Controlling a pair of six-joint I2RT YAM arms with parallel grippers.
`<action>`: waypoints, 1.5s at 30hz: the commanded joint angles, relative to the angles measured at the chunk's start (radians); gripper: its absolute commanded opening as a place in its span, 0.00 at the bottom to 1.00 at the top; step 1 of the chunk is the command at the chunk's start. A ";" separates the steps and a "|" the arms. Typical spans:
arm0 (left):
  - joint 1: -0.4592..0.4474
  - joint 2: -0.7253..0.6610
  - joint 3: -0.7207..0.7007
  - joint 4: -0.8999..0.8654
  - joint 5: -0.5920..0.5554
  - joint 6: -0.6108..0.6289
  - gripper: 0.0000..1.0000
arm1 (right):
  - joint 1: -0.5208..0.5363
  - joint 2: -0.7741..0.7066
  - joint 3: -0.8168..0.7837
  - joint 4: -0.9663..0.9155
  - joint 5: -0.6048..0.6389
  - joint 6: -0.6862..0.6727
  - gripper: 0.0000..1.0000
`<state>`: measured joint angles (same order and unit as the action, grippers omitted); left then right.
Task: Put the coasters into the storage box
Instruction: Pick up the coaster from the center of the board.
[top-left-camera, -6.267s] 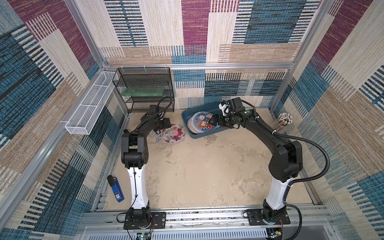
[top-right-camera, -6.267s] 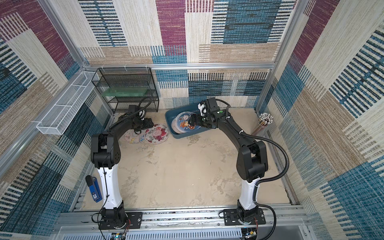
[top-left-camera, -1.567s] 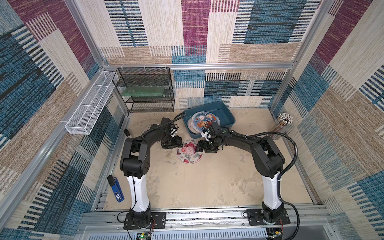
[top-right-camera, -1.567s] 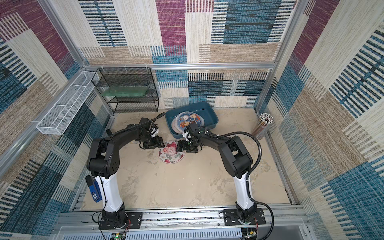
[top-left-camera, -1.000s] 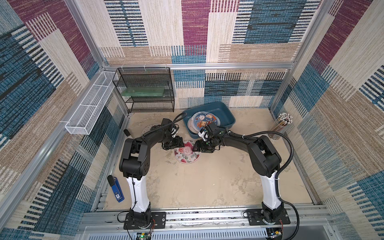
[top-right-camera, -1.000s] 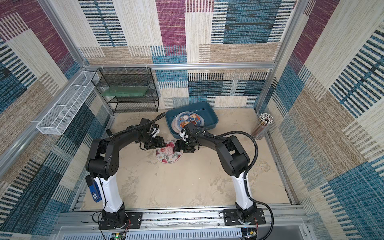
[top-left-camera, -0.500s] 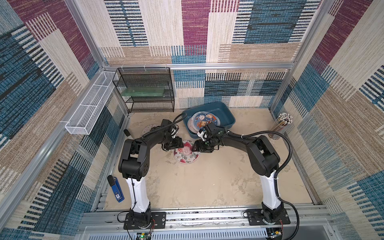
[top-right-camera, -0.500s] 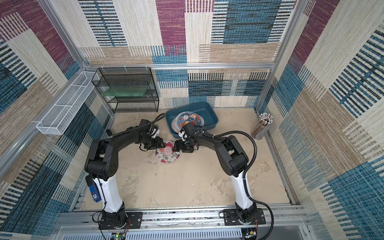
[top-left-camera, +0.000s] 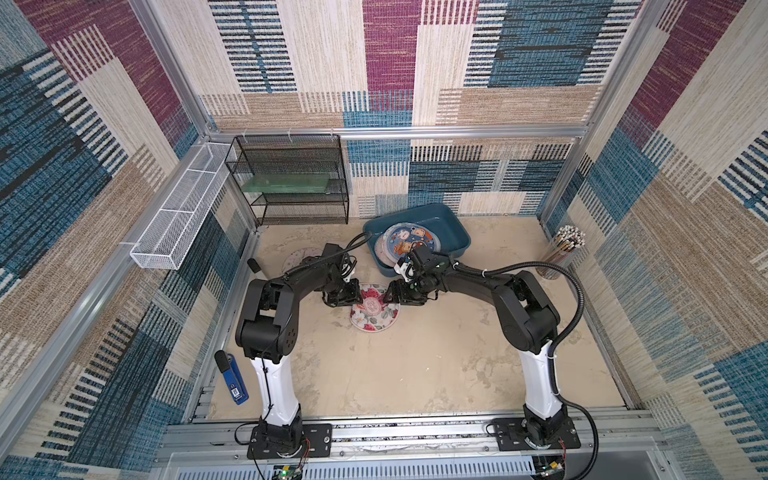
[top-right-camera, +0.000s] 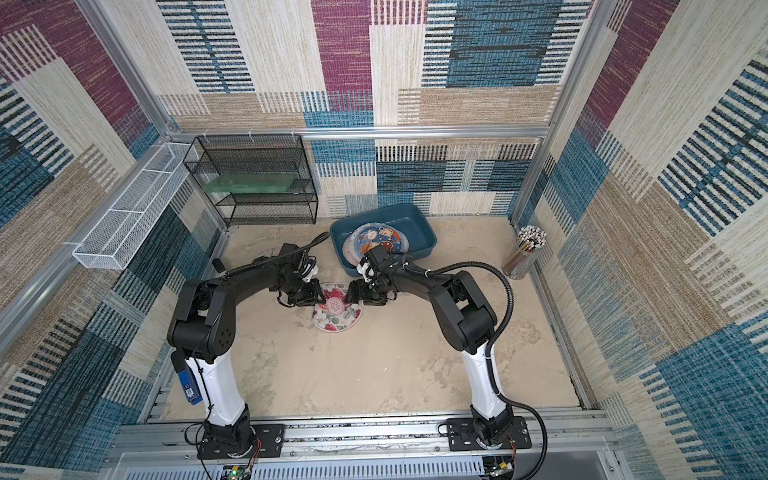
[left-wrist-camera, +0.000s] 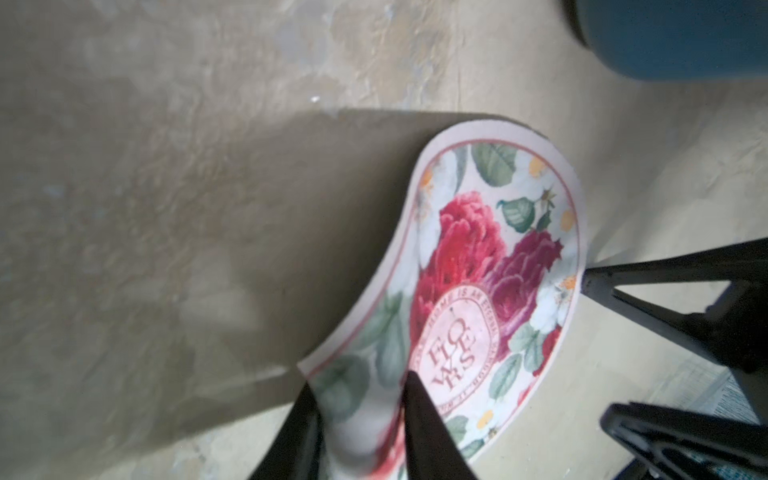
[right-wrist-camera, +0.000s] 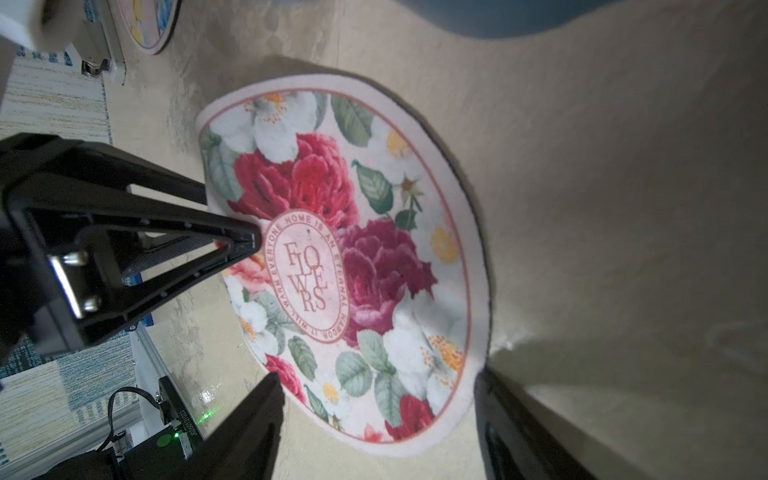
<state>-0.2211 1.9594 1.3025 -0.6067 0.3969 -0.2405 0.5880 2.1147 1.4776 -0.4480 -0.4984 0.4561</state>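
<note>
Left arm (top-left-camera: 270, 309) and right arm (top-left-camera: 525, 316) are black above white columns.

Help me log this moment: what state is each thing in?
Floral coaster, on the floor, one edge bent up in a pinch.
Left gripper, shut on the floral coaster's edge.
Right gripper, open, over the coaster's other side.
Box, upright, coasters stacked inside.
Second coaster, flat on the floor by the rack, outside the box.
</note>
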 joint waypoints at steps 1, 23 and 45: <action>-0.001 -0.015 -0.006 -0.036 -0.007 -0.008 0.22 | 0.003 0.007 -0.012 -0.065 0.028 0.012 0.76; -0.003 -0.220 0.125 -0.231 -0.015 0.039 0.00 | -0.056 -0.233 -0.206 -0.009 0.020 -0.005 0.86; -0.136 0.113 0.883 -0.296 0.107 0.020 0.00 | -0.121 -0.453 -0.359 0.025 -0.009 -0.009 0.88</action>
<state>-0.3500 2.0109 2.0949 -0.9043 0.4622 -0.2504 0.4706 1.6886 1.1305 -0.4576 -0.4976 0.4507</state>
